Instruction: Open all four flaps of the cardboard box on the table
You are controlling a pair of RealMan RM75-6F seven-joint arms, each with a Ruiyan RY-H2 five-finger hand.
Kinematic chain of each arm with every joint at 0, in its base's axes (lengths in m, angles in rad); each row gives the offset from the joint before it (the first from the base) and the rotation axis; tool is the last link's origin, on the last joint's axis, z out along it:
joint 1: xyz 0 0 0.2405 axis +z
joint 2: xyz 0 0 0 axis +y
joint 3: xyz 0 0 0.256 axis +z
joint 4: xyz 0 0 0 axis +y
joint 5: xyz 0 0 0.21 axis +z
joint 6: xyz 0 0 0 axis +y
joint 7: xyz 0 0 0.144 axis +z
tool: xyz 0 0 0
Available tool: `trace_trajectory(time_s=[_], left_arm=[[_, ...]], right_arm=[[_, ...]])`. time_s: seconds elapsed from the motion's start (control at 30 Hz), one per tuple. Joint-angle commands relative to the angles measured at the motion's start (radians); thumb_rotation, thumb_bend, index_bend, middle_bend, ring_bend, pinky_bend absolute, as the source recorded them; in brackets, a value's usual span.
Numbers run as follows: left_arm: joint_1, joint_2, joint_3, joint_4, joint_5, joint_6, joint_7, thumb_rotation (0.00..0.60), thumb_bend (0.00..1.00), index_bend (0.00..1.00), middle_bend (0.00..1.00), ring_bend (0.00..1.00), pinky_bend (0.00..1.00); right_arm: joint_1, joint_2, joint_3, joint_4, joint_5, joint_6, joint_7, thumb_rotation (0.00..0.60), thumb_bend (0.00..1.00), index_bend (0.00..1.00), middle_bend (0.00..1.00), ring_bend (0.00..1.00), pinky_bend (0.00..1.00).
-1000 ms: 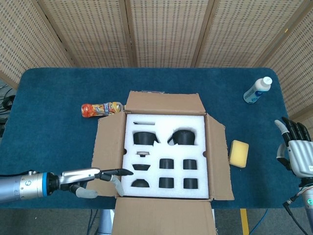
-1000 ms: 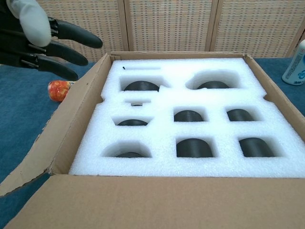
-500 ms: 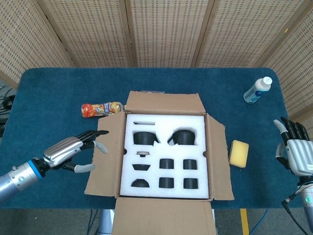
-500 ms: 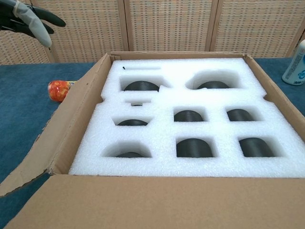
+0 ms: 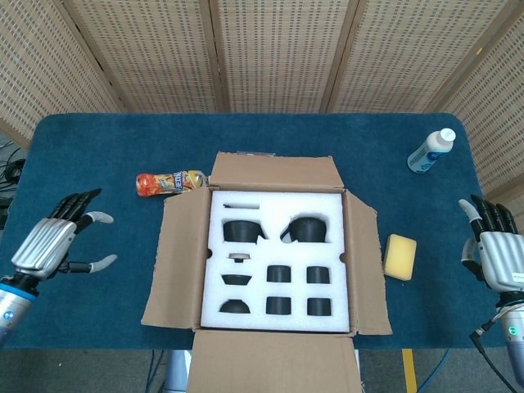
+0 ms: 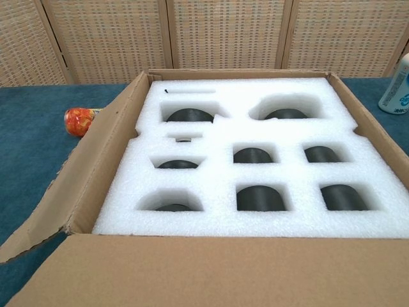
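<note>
Brown cardboard box (image 5: pixel 275 260) near the worktop's front edge, centred; all four flaps folded outward, exposing white foam insert (image 5: pixel 277 255) with dark recesses.

Orange bottle (image 5: pixel 168 182) lying far-left, yellow sponge (image 5: pixel 399 256) right, white bottle (image 5: pixel 431 151) far-right.

The worktop (image 5: pixel 98 164) is covered in blue fabric. An opened cardboard box (image 5: pixel 176 262) is placed at its centre. An orange bottle (image 5: pixel 168 182) is laid beside the box's far left corner. A yellow sponge (image 5: pixel 400 256) is positioned just right of the box, and a white bottle (image 5: pixel 431 151) stands near the far right corner.
</note>
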Motion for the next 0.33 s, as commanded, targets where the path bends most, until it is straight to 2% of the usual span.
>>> trace_trajectory(time_s=[0.03, 0.2, 0.33], left_arm=[[0.086, -0.064, -0.021, 0.021, -0.053, 0.1, 0.1, 0.339, 0.21, 0.31, 0.0, 0.0, 0.0], [0.155, -0.11, -0.036, 0.031, -0.085, 0.168, 0.192, 0.359, 0.21, 0.31, 0.0, 0.0, 0.0], [0.19, -0.121, -0.043, 0.034, -0.094, 0.178, 0.207, 0.366, 0.21, 0.31, 0.0, 0.0, 0.0]], right_arm=[[0.0, -0.004, -0.002, 0.004, 0.002, -0.002, -0.002, 0.6, 0.85, 0.06, 0.04, 0.0, 0.0], [-0.003, -0.016, -0.006, 0.017, 0.004, -0.003, 0.002, 0.6, 0.85, 0.06, 0.04, 0.0, 0.0], [-0.006, -0.023, -0.009, 0.025, 0.007, -0.004, 0.004, 0.6, 0.85, 0.06, 0.04, 0.0, 0.0]])
